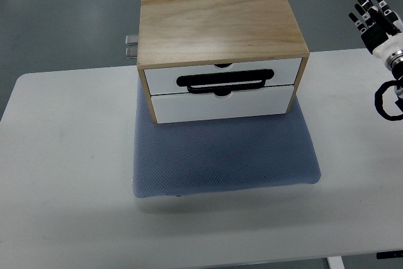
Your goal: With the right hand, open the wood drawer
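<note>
A wooden box with two white drawers stands on a blue-grey mat on the white table. The upper drawer carries a black handle across its lower edge; the lower drawer sits under it. Both drawers are closed flush. My right hand is at the far right edge, well to the right of the box and apart from it, its dark fingers extended and holding nothing. The left hand is out of view.
A metal clamp or bracket sticks out behind the box's left side. The table's far edge runs just behind the box. A black cable loop hangs at my right wrist.
</note>
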Available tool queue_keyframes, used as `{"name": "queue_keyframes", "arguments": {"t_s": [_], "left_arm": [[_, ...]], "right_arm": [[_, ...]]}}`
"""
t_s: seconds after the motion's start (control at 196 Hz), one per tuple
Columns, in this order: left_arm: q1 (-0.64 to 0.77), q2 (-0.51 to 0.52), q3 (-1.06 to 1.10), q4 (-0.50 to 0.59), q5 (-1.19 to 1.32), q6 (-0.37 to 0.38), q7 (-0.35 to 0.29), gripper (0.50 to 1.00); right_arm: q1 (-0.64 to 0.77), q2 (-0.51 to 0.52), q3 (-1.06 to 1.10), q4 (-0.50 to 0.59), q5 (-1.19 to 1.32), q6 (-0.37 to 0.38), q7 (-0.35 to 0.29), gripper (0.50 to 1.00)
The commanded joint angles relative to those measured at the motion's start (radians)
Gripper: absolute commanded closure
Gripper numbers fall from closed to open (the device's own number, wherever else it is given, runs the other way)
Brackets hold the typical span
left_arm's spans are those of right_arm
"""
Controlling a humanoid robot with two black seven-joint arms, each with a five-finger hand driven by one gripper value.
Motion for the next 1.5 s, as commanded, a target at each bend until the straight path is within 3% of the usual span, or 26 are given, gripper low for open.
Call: {"name": "queue_keyframes", "arguments": {"t_s": [0.0, 0.229, 0.545, 0.749, 0.8, 0.805, 0.897, 0.902, 0.984, 1.035, 1.04, 1.121, 1.126, 1.213, 1.264, 1.269, 1.3, 1.351, 1.356, 1.493], "left_arm": [[0.0, 0.0, 0.0, 0.0, 0.0, -0.001, 0.0, 0.5], [0.0, 0.0, 0.0, 0.0, 0.0, 0.001, 0.0, 0.5], [0.0, 0.0, 0.001, 0.0, 0.0, -0.001, 0.0, 0.5], [0.0, 0.0, 0.0, 0.0, 0.0, 0.001, 0.0, 0.5], [0.0, 0.0, 0.0, 0.0, 0.0, 0.001, 0.0, 0.5], [0.0, 0.0, 0.0, 0.0, 0.0, -0.001, 0.001, 0.5], [0.0, 0.0, 0.0, 0.0, 0.0, -0.001, 0.0, 0.5], [0.0, 0.0, 0.001, 0.0, 0.0, -0.001, 0.001, 0.5], [0.0, 0.0, 0.0, 0.0, 0.0, 0.001, 0.0, 0.5], [0.0, 0.0, 0.0, 0.0, 0.0, 0.001, 0.0, 0.5], [0.001, 0.0, 0.0, 0.0, 0.0, 0.001, 0.0, 0.5], [0.0, 0.0, 0.0, 0.0, 0.0, -0.001, 0.002, 0.5], [0.0, 0.0, 0.0, 0.0, 0.0, 0.001, 0.0, 0.5], [0.0, 0.0, 0.0, 0.0, 0.0, -0.001, 0.0, 0.5], [0.0, 0.0, 0.0, 0.0, 0.0, -0.001, 0.0, 0.5], [0.0, 0.0, 0.0, 0.0, 0.0, -0.001, 0.0, 0.5], [0.0, 0.0, 0.001, 0.0, 0.0, 0.001, 0.0, 0.5], [0.0, 0.0, 0.001, 0.0, 0.0, 0.001, 0.0, 0.5], [0.0, 0.0, 0.0, 0.0, 0.0, 0.001, 0.0, 0.5], [0.0, 0.0, 0.0, 0.002, 0.0, -0.001, 0.0, 0.5]], "right_arm": [[0.007, -0.005, -0.003, 0.0, 0.0, 0.0, -0.001, 0.556], [0.021, -0.028, -0.023, 0.012, 0.003, 0.001, -0.001, 0.556], [0.099, -0.177, -0.135, 0.049, -0.054, -0.007, -0.004, 0.556], [0.334, -0.332, -0.523, 0.159, -0.08, -0.016, -0.005, 0.556], [0.334, -0.332, -0.523, 0.16, -0.08, -0.016, -0.005, 0.556], [0.398, -0.368, -0.617, 0.205, -0.091, -0.013, -0.005, 0.556], [0.457, -0.396, -0.691, 0.247, -0.114, -0.005, -0.007, 0.556], [0.53, -0.424, -0.77, 0.296, -0.163, 0.001, -0.007, 0.556], [0.657, -0.458, -0.875, 0.373, -0.272, 0.023, -0.011, 0.556], [0.658, -0.458, -0.876, 0.373, -0.272, 0.023, -0.011, 0.556], [0.73, -0.47, -0.923, 0.409, -0.346, 0.042, -0.016, 0.556], [0.773, -0.472, -0.948, 0.426, -0.396, 0.056, -0.017, 0.556], [0.83, -0.472, -0.98, 0.448, -0.472, 0.097, -0.025, 0.556], [0.923, -0.464, -1.017, 0.463, -0.586, 0.208, -0.028, 0.556], [0.923, -0.464, -1.017, 0.463, -0.586, 0.208, -0.028, 0.556], [0.978, -0.453, -1.033, 0.474, -0.643, 0.277, -0.03, 0.556], [1.009, -0.439, -1.041, 0.477, -0.675, 0.315, -0.03, 0.556], [1.009, -0.439, -1.041, 0.477, -0.675, 0.316, -0.03, 0.556], [1.05, -0.406, -1.049, 0.486, -0.73, 0.353, -0.03, 0.556], [1.139, -0.324, -1.087, 0.525, -0.835, 0.353, -0.031, 0.556]]}}
